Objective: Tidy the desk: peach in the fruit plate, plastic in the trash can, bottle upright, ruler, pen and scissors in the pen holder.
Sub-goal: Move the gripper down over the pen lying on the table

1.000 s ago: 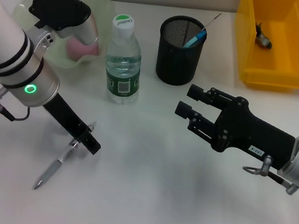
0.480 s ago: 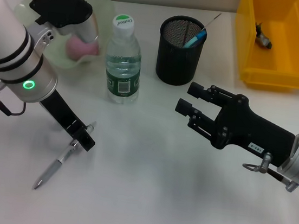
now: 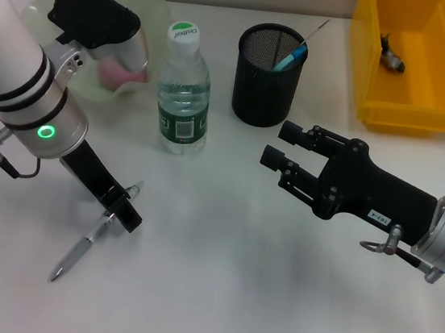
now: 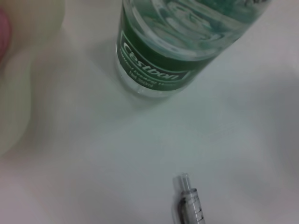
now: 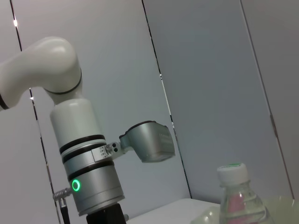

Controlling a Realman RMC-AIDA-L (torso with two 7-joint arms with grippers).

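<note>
A silver pen (image 3: pixel 88 239) lies on the white table at the front left. My left gripper (image 3: pixel 123 213) is down at the pen's upper part, right over it. The left wrist view shows the pen's end (image 4: pixel 187 203) on the table. The water bottle (image 3: pixel 185 89) stands upright, also in the left wrist view (image 4: pixel 177 46). The black mesh pen holder (image 3: pixel 268 79) holds a blue item. A pink peach (image 3: pixel 122 73) lies in the pale green fruit plate (image 3: pixel 157 8). My right gripper (image 3: pixel 278 146) is open and empty, above the table right of the bottle.
A yellow bin (image 3: pixel 412 109) at the back right holds a crumpled piece of plastic (image 3: pixel 392 56). The left arm's white body (image 3: pixel 21 85) covers part of the plate. The right wrist view shows the left arm (image 5: pixel 86 168) and the bottle's top (image 5: pixel 236 186).
The left arm has shifted slightly over the pen. The pen has not moved. The right arm is almost where it was.
</note>
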